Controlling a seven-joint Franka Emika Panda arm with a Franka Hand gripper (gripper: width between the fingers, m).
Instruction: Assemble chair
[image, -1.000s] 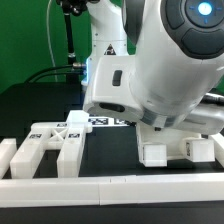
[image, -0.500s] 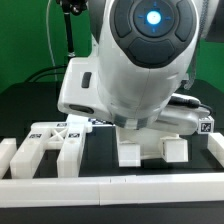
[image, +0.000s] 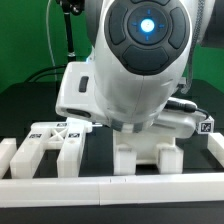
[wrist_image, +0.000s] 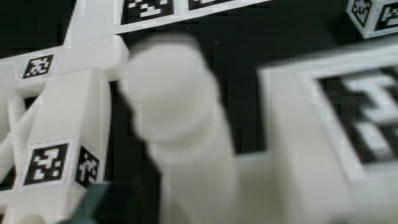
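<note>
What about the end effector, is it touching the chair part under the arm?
Cannot tell. Exterior view: the arm hides the top of the chair part. Wrist view: blurred.

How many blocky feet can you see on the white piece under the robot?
2. One foot is at the exterior view's left of the chair piece, the other foot at its right. The arm may hide more.

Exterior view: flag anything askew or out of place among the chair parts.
Nothing stands out. The parts at the exterior view's left lie square beside the rail; the part under the arm stands level. The arm hides much else.
</note>
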